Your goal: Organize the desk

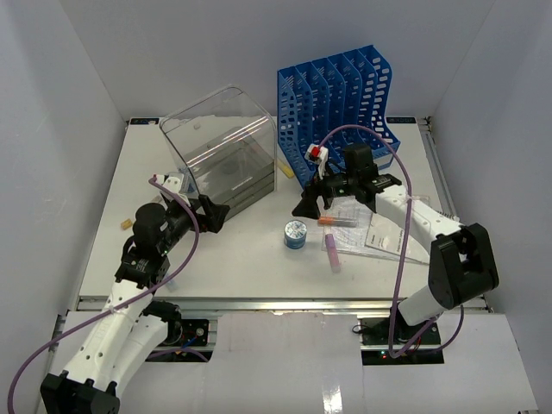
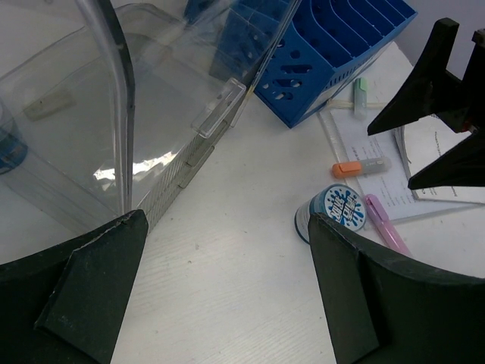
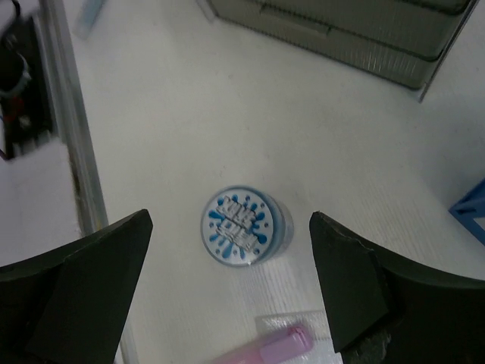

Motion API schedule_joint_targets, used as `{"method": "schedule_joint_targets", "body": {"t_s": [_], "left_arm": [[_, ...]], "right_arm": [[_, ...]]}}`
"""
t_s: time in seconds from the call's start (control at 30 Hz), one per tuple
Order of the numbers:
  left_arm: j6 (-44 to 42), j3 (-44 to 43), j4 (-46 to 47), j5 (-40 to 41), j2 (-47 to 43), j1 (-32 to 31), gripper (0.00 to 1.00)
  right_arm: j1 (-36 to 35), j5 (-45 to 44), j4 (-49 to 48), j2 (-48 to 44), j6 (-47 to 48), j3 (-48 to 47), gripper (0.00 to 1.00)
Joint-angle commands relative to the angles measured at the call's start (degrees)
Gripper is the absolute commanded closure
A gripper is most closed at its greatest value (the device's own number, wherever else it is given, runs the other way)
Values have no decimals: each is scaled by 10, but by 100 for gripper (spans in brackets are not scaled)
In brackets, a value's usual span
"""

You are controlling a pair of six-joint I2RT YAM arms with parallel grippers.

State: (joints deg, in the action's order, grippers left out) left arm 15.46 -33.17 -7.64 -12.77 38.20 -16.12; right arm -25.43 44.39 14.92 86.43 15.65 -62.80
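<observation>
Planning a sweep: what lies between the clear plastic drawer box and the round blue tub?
Only bare white desk, from clear drawer box to round blue tub, in the top view.

left gripper agape, right gripper likewise (seemingly lower)

nothing can be read for sure — the tub has white lettering on a blue splash on its lid, blurred; the paper right of the tub bears print too small.
</observation>
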Motion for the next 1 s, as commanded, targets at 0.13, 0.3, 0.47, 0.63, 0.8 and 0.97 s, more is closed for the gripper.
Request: {"method": "schedule_joint_targets", "body": {"t_s": [0.13, 0.3, 0.47, 0.63, 0.8, 0.97], "left_arm": [[1, 10, 17, 0, -15, -4, 2], [35, 18, 20, 7, -45, -4, 2], [99, 34, 0, 30, -83, -4, 2], [167, 49, -18, 40, -124, -3, 2], [206, 57, -19, 42, -143, -4, 2], [221, 46, -26, 46, -139, -3, 2]], "right_arm": [[-28, 16, -538, 73, -502, 58, 6], [-78, -93, -564, 126, -608, 29, 13], [-105, -115, -584, 197, -668, -36, 30], [-104, -128, -585, 246, -693, -60, 32], [-103, -133, -612, 270, -721, -72, 33], [-103, -146, -646, 284, -742, -83, 40]]}}
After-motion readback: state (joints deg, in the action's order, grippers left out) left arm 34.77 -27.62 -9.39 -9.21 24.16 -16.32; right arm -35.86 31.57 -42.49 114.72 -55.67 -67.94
